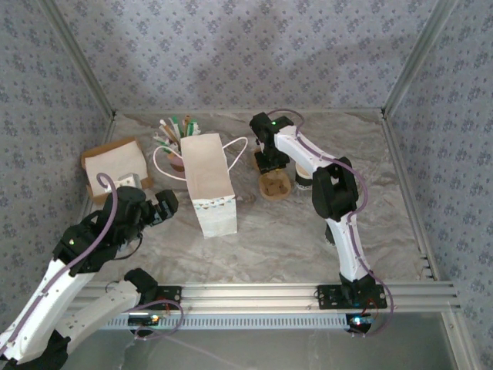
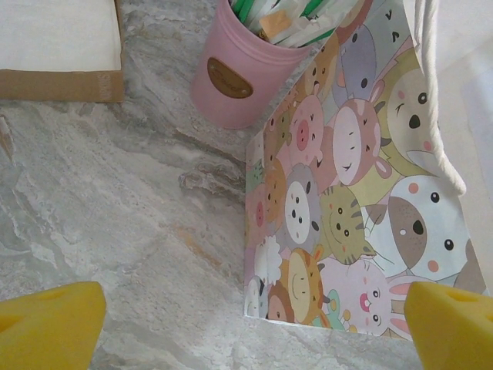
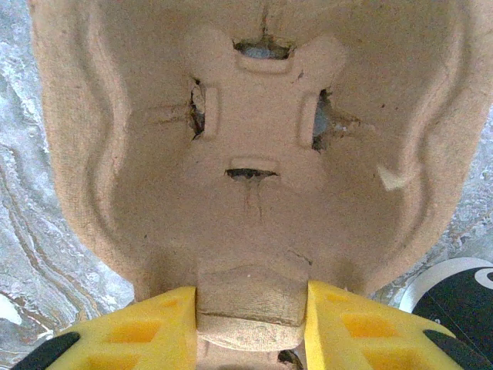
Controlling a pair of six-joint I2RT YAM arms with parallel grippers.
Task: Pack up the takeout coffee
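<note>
**Left tool.** The left tool point(image 2: 250, 324) is fully open. Its yellow fingertips point(image 2: 50, 324) sit at the two lower corners of the left wrist view, with nothing between them. It hangs over the bench point(image 2: 115, 216), near the base of the paper bag point(image 2: 347, 193) and apart from it.

**Right tool.** The right tool point(image 3: 246, 308) is closed on the cup carrier point(image 3: 254, 139), a moulded brown pulp tray. The two yellow fingers press against opposite sides of a raised tab on the carrier. The visible well of the carrier holds no cup.

**Task item.** The takeout coffee point(image 1: 303, 177), as far as it can be identified, stands on the bench just right of the carrier. The right arm hides part of it, so the lid cannot be confirmed. In the right wrist view, a dark round object point(image 3: 458, 304) with a pale edge lies just beside the carrier. Whether it is the same cup cannot be told.

**Surroundings.**
- The paper bag stands upright near the middle of the bench. It has white cord handles, and a cartoon animal print covers one side.
- A pink cup of straws point(image 2: 231, 77) stands just beside the bag on its far left.
- A cardboard box point(image 1: 115, 166) with a white insert sits at the left edge of the bench, apart from the bag.
</note>
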